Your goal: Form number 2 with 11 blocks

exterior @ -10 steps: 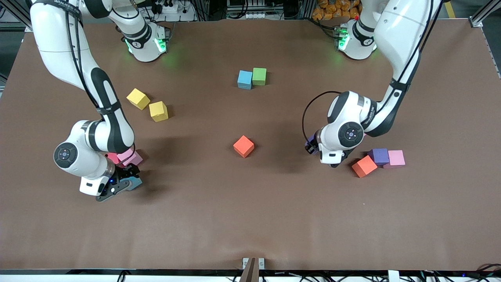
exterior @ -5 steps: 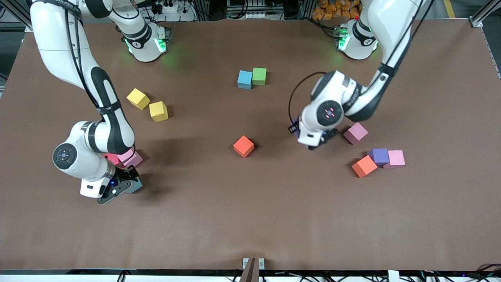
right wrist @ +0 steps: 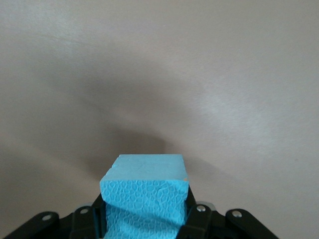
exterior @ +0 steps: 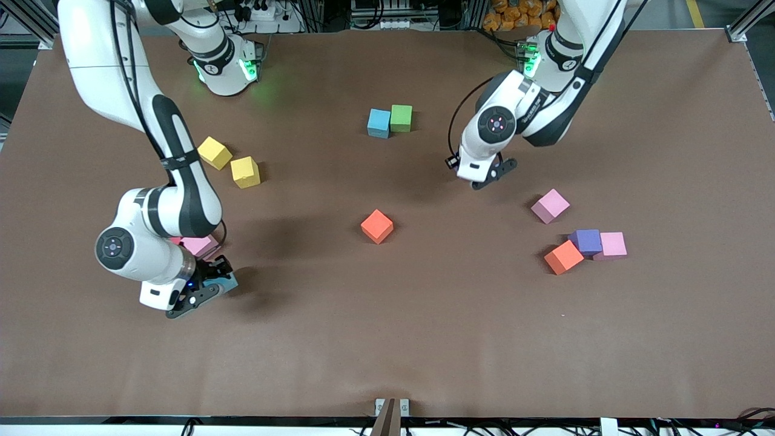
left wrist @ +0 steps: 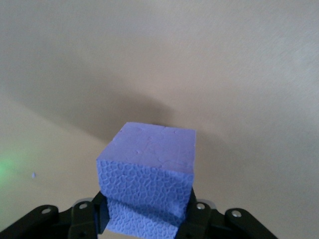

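Now both arms up, each w/ block.

The room is bright. Soft dark shadows lie on the brown table (exterior: 387, 339) under both arms. Green lights glow by the bases. Wrist views look pale and washed out.

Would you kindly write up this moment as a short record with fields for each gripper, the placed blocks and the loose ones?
left gripper: shut on purple block, in the air over bare table
right gripper: shut on cyan block, low by the pink block
placed pair: cyan cube touching green cube
loose: red cube; pink cube; orange, purple and pink cluster
spare: two yellow cubes
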`<state>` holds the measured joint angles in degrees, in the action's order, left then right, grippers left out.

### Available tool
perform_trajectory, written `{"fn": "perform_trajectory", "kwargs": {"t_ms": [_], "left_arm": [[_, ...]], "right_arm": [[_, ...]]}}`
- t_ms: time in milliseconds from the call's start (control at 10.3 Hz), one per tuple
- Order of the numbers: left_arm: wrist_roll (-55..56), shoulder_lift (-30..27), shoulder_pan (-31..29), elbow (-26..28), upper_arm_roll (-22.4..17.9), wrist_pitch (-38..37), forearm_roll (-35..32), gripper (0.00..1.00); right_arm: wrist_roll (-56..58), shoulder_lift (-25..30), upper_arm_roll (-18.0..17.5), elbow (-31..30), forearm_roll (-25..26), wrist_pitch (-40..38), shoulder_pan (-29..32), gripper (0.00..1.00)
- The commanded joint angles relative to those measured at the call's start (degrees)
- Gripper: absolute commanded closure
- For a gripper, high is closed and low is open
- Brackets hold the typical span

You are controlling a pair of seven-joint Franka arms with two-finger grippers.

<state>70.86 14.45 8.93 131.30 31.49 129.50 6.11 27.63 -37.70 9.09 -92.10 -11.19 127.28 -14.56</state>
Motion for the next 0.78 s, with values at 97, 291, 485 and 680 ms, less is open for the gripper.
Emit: {"fn": "perform_trajectory", "kwargs": {"t_ms": [97, 291, 485, 680], "left_arm": [[19.16, -2.41, -1.11, 1.85, 3.92, 0.92, 2.67, 1.00], [35.24, -2.32, -0.41, 2.20, 5.85, 4.25, 5.84, 1.00], [46.25, -2.14, -0.49, 4.83, 7.96, 10.47, 6.02, 1.00], [56.88, -1.70, -0.40, 6.85, 9.63, 14.89, 6.11, 1.00]], "right_arm": [[-5.03, 0.87, -0.04, 1.49, -0.76, -5.10, -0.64, 0.81], [-10.11, 2.71, -0.04, 0.87, -0.58, -8.52, -2.14, 0.80], [-13.99, 4.30, -0.13, 0.87, -0.58, -12.21, -3.80, 0.80], [-17.59, 5.79, -0.13, 0.61, -0.58, -15.91, -6.26, 0.80]]}}
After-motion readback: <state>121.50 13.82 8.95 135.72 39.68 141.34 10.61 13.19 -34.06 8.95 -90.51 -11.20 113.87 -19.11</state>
